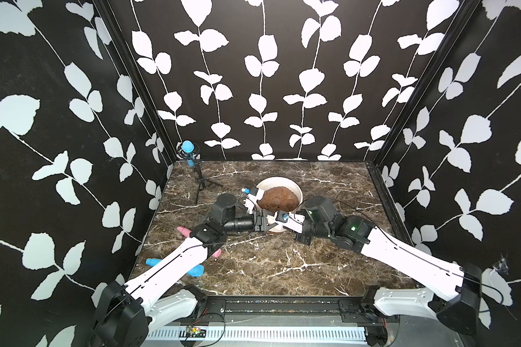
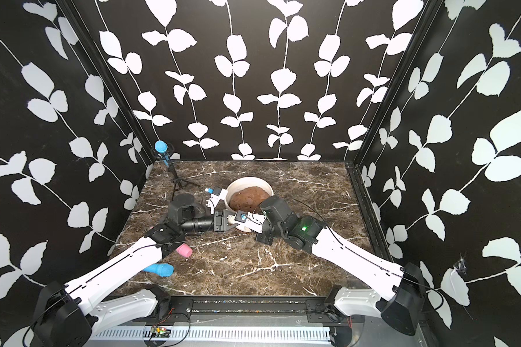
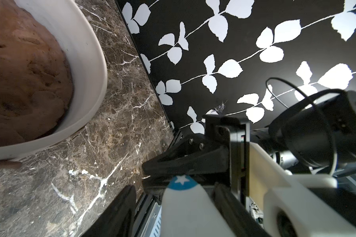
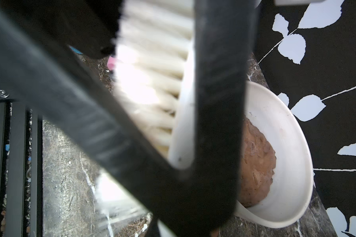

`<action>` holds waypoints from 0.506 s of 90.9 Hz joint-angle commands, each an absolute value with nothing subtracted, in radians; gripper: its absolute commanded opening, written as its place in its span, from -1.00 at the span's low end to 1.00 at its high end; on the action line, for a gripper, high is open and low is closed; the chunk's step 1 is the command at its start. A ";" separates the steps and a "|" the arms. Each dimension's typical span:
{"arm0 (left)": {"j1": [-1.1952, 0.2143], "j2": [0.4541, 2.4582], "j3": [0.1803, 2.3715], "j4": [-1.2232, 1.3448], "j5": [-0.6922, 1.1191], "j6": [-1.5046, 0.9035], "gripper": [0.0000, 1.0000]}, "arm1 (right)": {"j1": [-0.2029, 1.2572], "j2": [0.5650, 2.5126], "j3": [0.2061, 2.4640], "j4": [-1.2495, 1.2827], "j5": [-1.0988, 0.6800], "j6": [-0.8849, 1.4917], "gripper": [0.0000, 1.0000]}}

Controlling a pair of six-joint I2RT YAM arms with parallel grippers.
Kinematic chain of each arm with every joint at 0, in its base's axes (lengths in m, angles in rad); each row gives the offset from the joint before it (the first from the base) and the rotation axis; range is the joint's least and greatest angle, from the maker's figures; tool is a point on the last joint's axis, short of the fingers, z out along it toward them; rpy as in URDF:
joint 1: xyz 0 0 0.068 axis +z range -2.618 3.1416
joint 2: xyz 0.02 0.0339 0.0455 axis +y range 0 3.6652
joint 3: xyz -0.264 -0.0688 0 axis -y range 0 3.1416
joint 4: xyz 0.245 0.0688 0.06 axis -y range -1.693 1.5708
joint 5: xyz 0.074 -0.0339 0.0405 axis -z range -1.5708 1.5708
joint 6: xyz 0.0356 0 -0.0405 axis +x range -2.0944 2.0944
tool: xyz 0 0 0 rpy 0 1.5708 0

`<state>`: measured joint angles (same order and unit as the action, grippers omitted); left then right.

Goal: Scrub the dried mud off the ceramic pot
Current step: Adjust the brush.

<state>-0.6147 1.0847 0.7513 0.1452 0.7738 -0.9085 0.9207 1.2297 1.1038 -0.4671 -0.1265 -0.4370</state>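
In both top views the ceramic pot (image 1: pixel 278 180) (image 2: pixel 248 179) stands on the table (image 1: pixel 283 270) (image 2: pixel 253 270), a little toward 12 o'clock from its middle, with a lumpy brown soil mass (image 1: pixel 278 199) (image 2: pixel 248 196) inside. The left pincer (image 1: pixel 265 223) (image 2: pixel 226 223) reaches in from 7 o'clock and the right arm from 5 o'clock. Their ends crowd together just beside the pot's 6 o'clock side, too tangled here to read either grip. A blue-headed stand (image 1: pixel 188 150) (image 2: pixel 162 147) on a tripod fills the 11 o'clock corner. A pink object (image 1: pixel 184 231) (image 2: pixel 183 251) and a blue object (image 1: pixel 194 270) (image 2: pixel 160 269) lie near 8 o'clock, partly under the left arm.

In the left wrist view the left pincer (image 3: pixel 175 187) stands spread with a white, blue-capped brush (image 3: pixel 185 211) between its fingers. A gap shows beside one finger, and whether the other presses on the brush I cannot tell. Just beyond, the right pincer (image 3: pixel 145 171) is pressed together, most likely with the brush in it. The pot (image 3: pixel 84 67) and soil (image 3: pixel 23 78) are near but apart from both. A reddish-brown sliver (image 3: pixel 4 165) peeks out at the pot's foot — what it is I cannot tell.

In the right wrist view blurred black fingers (image 4: pixel 220 102) cross close to the lens with the brush's pale bristles (image 4: pixel 152 71) between them. The pot (image 4: pixel 292 164) and soil (image 4: pixel 257 164) lie beyond — whether brush and rim touch is unclear.
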 commanded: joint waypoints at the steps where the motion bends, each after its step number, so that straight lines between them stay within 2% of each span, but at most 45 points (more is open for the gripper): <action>1: -0.612 1.083 0.733 0.187 0.739 -0.936 0.16 | 0.937 1.229 1.100 -0.390 -0.134 -0.437 -1.00; 9: -0.612 1.085 0.722 0.212 0.734 -0.954 0.02 | 0.936 1.231 1.100 -0.391 -0.134 -0.439 -1.00; 14: -0.613 1.087 0.717 0.225 0.732 -0.961 -0.14 | 0.936 1.230 1.098 -0.390 -0.137 -0.438 -1.00; 26: -0.612 1.088 0.713 0.247 0.741 -0.973 -0.71 | 0.935 1.217 1.087 -0.382 -0.131 -0.420 -1.00; 33: -0.613 1.085 0.715 0.249 0.748 -0.977 -0.94 | 0.928 1.208 1.091 -0.422 -0.182 -0.410 -0.75; 40: -0.612 1.079 0.717 0.250 0.758 -0.976 -1.00 | 0.877 1.212 1.141 -0.539 -0.318 -0.364 -0.46; 44: -0.611 1.074 0.719 0.247 0.769 -0.972 -1.00 | 0.822 1.215 1.170 -0.608 -0.474 -0.327 -0.11; 46: -0.610 1.071 0.719 0.243 0.773 -0.968 -1.00 | 0.797 1.216 1.183 -0.636 -0.556 -0.308 0.19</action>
<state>-0.6147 1.0878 0.7246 0.2081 0.7643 -0.9684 0.8833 1.2358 1.1061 -0.5068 -0.2291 -0.3908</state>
